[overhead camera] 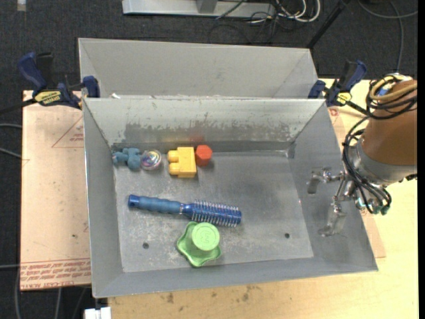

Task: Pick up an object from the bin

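Pincer (323, 203) seemingly well apart from brush (186, 209), cup (199, 243)

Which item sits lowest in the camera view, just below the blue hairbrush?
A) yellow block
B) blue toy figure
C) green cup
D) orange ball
C: the green cup lies just under the bristle end of the blue hairbrush, while the yellow block, orange ball and blue toy figure sit in a row near the back wall.
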`<state>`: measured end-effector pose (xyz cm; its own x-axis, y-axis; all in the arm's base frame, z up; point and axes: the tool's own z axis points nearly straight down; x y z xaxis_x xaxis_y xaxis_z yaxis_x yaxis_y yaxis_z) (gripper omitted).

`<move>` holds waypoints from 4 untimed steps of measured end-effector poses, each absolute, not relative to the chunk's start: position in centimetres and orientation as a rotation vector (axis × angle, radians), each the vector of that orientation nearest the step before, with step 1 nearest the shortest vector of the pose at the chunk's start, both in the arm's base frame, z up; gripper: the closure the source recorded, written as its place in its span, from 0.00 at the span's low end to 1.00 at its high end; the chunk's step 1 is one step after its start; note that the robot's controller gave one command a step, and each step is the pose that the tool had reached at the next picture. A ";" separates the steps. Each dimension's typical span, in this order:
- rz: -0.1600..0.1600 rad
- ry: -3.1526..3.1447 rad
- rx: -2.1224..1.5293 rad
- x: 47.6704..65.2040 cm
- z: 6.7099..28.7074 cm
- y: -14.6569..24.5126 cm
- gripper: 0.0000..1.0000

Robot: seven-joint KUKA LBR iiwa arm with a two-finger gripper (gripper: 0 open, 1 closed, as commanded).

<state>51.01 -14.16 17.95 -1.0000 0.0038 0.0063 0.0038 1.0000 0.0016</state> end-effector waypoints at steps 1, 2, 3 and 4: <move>-0.009 -3.129 0.205 50.5 6.6 -0.3 0.00; -0.006 -3.147 0.048 52.5 10.1 4.9 0.00; -0.002 -3.143 0.026 52.8 10.0 4.9 0.00; -0.001 -3.139 0.093 53.8 6.8 4.9 0.00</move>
